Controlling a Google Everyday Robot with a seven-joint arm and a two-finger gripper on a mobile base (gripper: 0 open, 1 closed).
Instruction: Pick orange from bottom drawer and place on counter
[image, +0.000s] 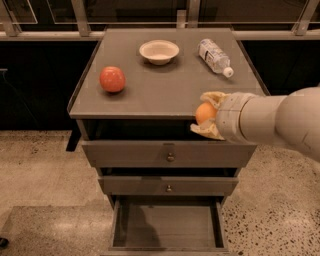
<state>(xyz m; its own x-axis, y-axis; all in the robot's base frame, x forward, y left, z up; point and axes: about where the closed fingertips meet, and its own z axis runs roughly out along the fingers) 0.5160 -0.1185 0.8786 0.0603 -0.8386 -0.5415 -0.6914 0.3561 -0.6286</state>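
Note:
The orange (204, 113) is small, round and pale orange, held between the yellowish fingers (212, 97) of my gripper (205, 114). The gripper is shut on it and hovers at the counter's (165, 87) front edge, right of the middle, at about the height of the counter top. My thick white arm reaches in from the right. The bottom drawer (167, 225) is pulled open below and its flat inside shows nothing in it.
On the counter are a red-orange apple-like fruit (112, 79) at the left, a white bowl (159, 51) at the back and a plastic water bottle (214, 56) lying at the back right. The two upper drawers (169, 155) with round knobs stand slightly open.

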